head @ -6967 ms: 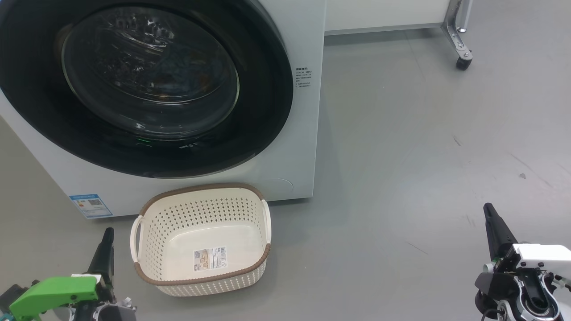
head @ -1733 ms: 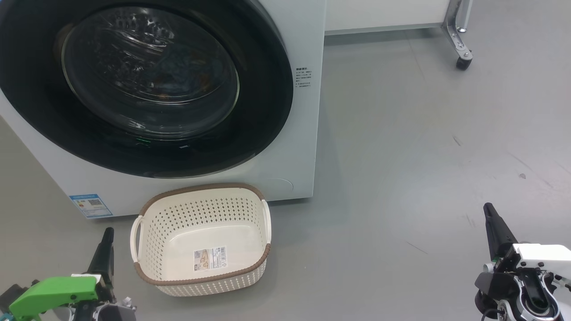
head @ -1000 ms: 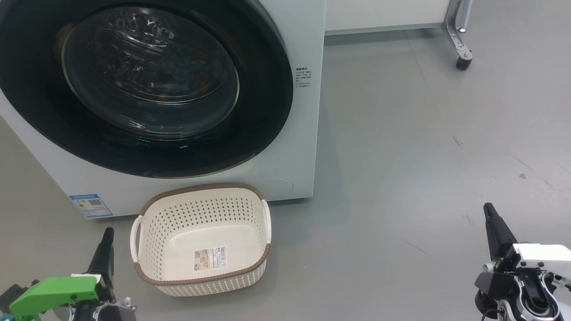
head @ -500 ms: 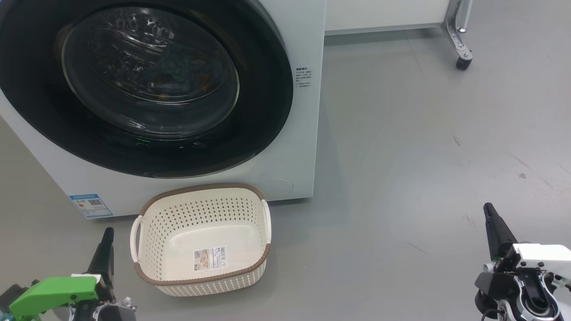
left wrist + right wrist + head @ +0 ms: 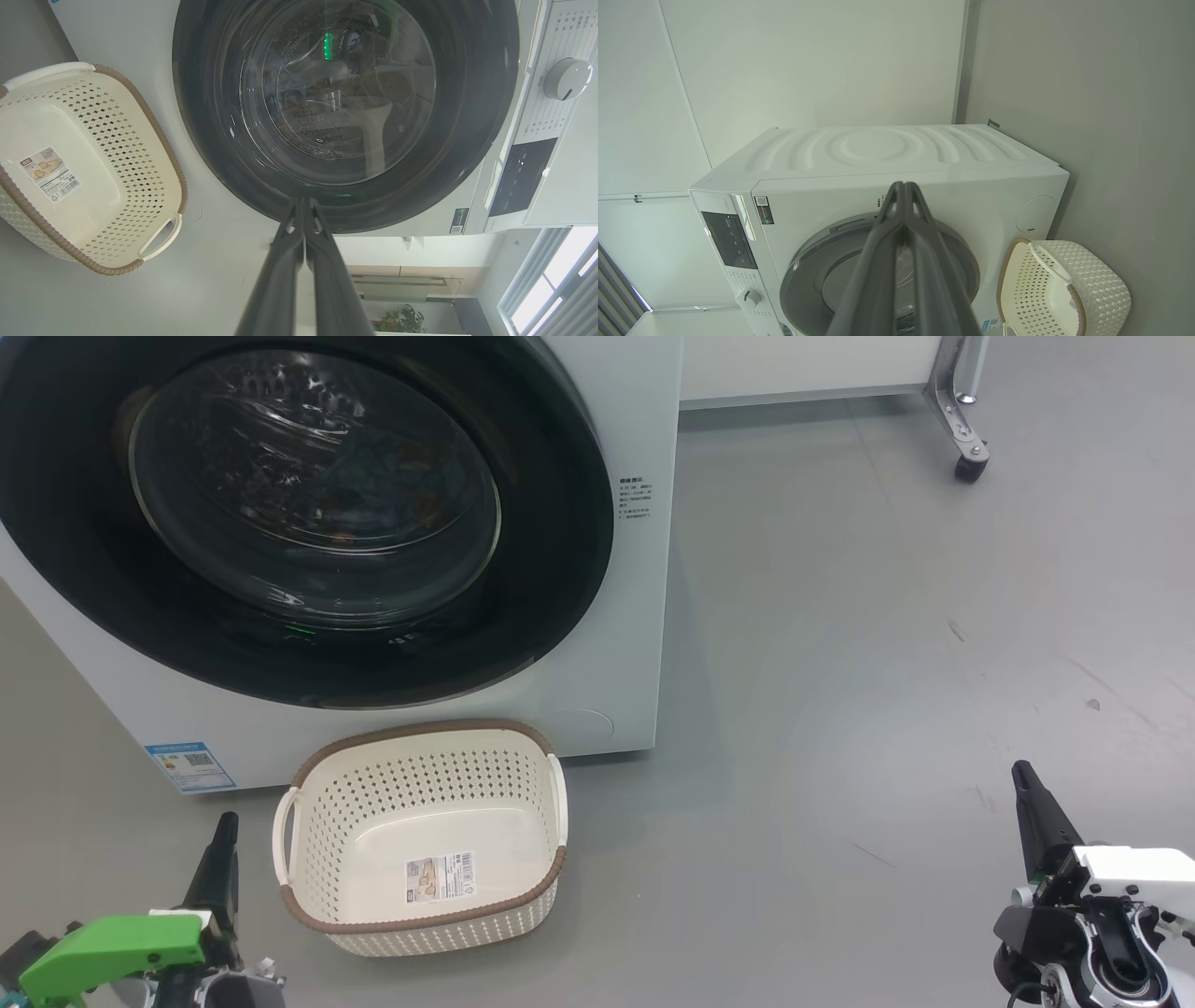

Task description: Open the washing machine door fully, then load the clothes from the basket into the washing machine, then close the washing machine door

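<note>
Nearby, perforated basket (image 5: 420, 775) sits below glossy round door (image 5: 560, 523).

The washing machine (image 5: 644, 616) is white; its door (image 5: 555, 523) has a glossy black rim around clear glass. At its six o'clock, the basket (image 5: 420, 775) is cream-white, dot-perforated, with a brown woven-look rim.

Grey floor (image 5: 840, 663) w/ washing machine (image 5: 635, 616), basket (image 5: 448, 933) just in front, 1 caster (image 5: 971, 467) well apart.

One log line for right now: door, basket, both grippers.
round glossy-black-rimmed glass washing machine door: closed | cream-white perforated plastic basket: empty | left gripper: shut, empty | right gripper: shut, empty
</note>
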`<state>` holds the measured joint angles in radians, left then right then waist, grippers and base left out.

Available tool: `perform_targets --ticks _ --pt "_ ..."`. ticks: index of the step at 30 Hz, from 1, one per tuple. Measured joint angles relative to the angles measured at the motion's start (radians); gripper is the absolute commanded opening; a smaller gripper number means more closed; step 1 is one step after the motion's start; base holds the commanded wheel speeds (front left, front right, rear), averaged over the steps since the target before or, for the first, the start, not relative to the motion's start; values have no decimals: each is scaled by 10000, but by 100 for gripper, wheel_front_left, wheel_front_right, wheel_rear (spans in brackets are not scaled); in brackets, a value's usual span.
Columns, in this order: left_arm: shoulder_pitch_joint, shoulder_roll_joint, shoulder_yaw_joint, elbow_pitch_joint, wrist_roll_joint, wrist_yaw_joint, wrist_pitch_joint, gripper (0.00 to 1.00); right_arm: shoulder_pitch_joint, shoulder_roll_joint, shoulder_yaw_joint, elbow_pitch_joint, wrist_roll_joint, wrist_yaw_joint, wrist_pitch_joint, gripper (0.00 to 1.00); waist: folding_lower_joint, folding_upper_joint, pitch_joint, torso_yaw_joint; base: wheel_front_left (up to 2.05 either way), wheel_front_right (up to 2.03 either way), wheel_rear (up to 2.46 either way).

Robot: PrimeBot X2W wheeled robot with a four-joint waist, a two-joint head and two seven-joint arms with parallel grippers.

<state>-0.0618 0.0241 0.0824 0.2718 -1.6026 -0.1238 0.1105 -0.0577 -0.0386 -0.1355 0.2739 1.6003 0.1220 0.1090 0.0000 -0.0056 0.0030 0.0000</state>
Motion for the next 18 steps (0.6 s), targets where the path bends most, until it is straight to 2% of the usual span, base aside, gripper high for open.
perform_targets --ticks 18 --pt "0 0 0 0 0 0 0 0 0 0 0 0 0 0 0 0 0 0 0 0 0 0 0"
